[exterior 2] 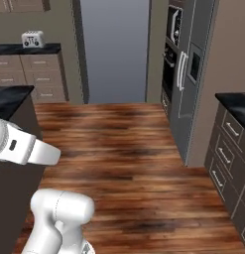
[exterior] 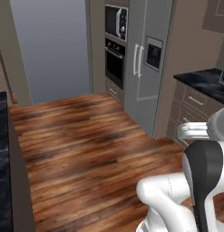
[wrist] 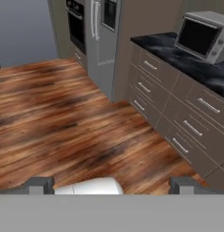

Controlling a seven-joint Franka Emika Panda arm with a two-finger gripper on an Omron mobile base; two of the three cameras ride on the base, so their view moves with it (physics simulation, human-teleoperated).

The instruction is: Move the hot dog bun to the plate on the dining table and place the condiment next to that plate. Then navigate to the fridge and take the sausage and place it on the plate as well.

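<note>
The grey double-door fridge (exterior: 147, 59) stands shut ahead on the right, past a stretch of wooden floor; it also shows in the right base view (exterior 2: 188, 74) and at the top of the hand view (wrist: 102, 27). My gripper (wrist: 113, 186) is open, its two dark fingertips (wrist: 41, 185) set wide apart with nothing between them, hanging over the floor. The hot dog bun, condiment, plate, dining table and sausage are out of view.
A built-in oven stack (exterior: 115, 45) sits left of the fridge. A black-topped drawer counter (wrist: 177, 90) runs along the right, carrying a toaster oven. A dark island counter (exterior: 1, 158) lies at the left. A toaster (exterior 2: 32, 38) stands on the back counter.
</note>
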